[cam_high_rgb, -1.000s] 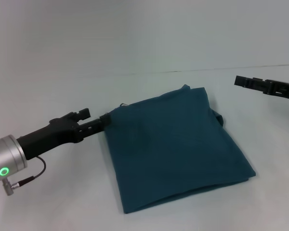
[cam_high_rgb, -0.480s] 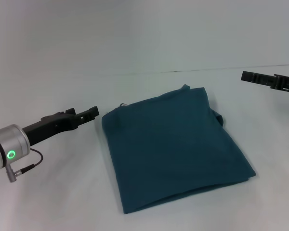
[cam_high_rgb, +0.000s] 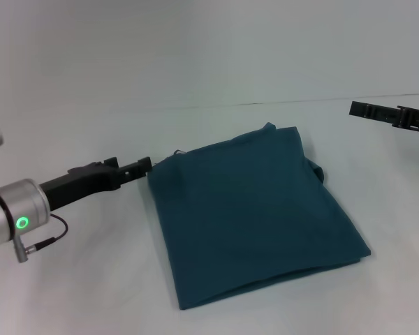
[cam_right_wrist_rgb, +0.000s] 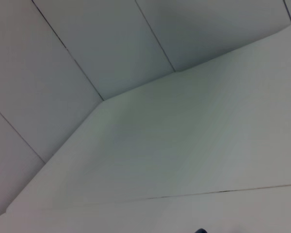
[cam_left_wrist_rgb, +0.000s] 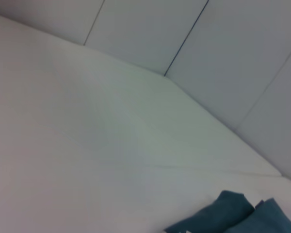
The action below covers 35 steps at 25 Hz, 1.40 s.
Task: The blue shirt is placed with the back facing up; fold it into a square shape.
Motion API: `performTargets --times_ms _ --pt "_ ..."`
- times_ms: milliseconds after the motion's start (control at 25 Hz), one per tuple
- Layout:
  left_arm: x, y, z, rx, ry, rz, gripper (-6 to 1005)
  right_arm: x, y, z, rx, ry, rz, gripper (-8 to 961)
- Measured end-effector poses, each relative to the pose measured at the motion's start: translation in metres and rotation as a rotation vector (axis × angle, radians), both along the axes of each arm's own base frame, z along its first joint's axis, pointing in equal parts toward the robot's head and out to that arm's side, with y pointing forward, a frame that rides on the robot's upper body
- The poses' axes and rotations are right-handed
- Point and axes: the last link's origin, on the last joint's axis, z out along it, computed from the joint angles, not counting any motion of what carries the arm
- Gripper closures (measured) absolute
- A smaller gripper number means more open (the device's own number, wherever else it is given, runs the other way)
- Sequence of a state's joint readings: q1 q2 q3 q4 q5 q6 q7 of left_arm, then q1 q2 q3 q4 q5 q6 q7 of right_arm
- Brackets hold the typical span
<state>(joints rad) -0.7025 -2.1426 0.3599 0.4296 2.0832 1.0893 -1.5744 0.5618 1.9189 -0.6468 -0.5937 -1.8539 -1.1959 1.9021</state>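
The blue shirt (cam_high_rgb: 255, 213) lies flat on the white table, folded into a rough square with its plain side up. A small bunched bit sticks out at its far right edge. My left gripper (cam_high_rgb: 142, 167) reaches in low from the left, its tip right at the shirt's far left corner; whether it touches the cloth is unclear. The far right part of the shirt (cam_left_wrist_rgb: 233, 218) also shows in the left wrist view. My right gripper (cam_high_rgb: 366, 109) hovers at the far right, well clear of the shirt.
The white table (cam_high_rgb: 77, 293) spreads bare on all sides of the shirt, and its far edge (cam_high_rgb: 216, 106) meets a pale panelled wall. A thin black cable (cam_high_rgb: 45, 243) hangs under my left wrist.
My left gripper moved away from the shirt's far left corner, pulled back to the left, and has now come back to that corner. My right gripper drifted slightly right. The shirt lies still.
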Motion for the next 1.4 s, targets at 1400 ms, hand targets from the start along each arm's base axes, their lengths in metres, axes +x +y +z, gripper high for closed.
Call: performTargets --times_ms 1400 --pt "0.022 0.018 -0.049 -0.062 0.207 0.008 78 -0.005 0.000 -0.010 -0.013 0.029 -0.001 112"
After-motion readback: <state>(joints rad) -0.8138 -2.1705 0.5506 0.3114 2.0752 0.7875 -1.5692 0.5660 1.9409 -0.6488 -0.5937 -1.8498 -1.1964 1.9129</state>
